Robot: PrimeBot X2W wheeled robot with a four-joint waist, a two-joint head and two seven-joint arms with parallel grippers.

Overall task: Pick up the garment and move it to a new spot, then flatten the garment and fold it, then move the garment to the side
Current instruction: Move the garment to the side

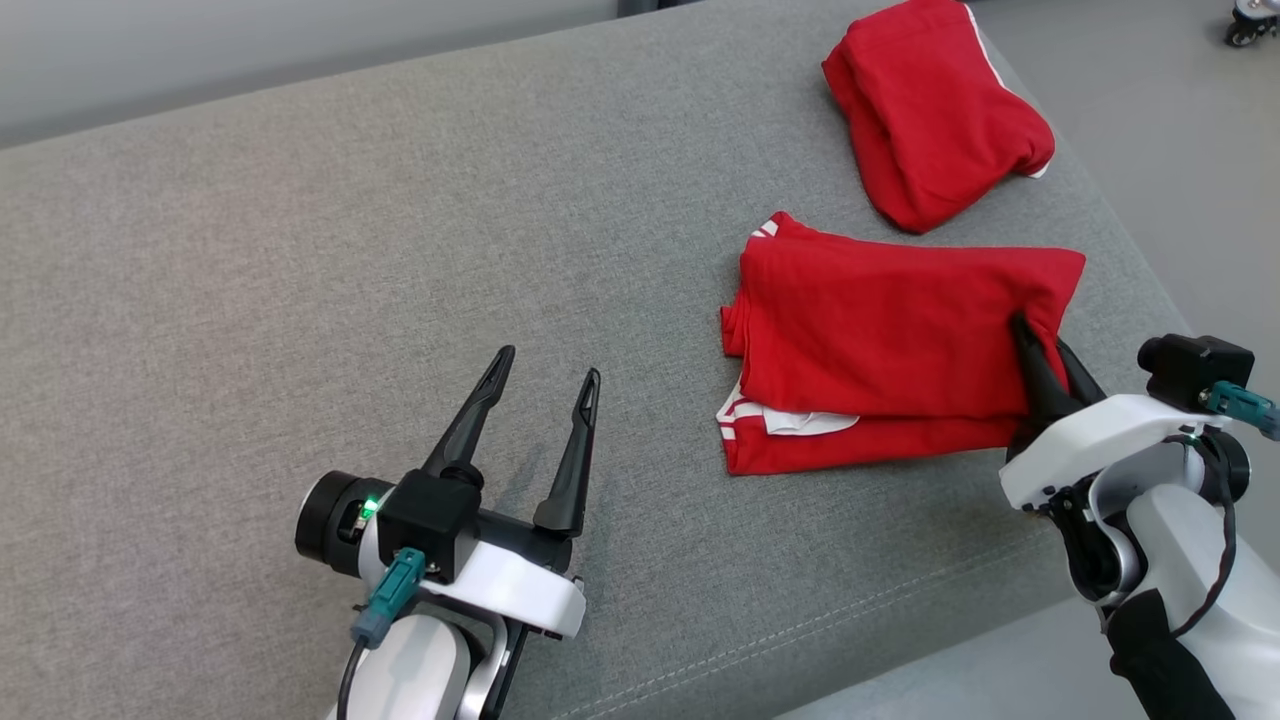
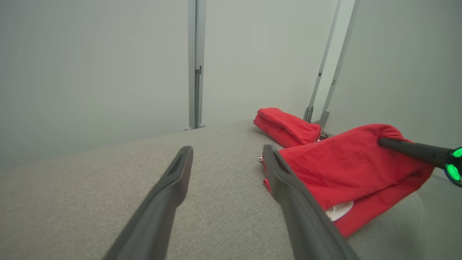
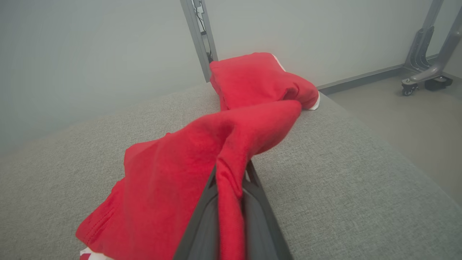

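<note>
**Folded garment held at right edge**

The left gripper is held wide and empty above the near edge of the grey cushion. The red garment lies by the right edge, its right hem pinched in the right gripper. Being soft and limp, it is judged best gripped through all layers.

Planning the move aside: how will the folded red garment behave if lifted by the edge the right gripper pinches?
Probably floppy: the folded garment bunches and drapes around the right gripper. Its layers sit loose, white trim peeking out, so the fold may well open.
</note>
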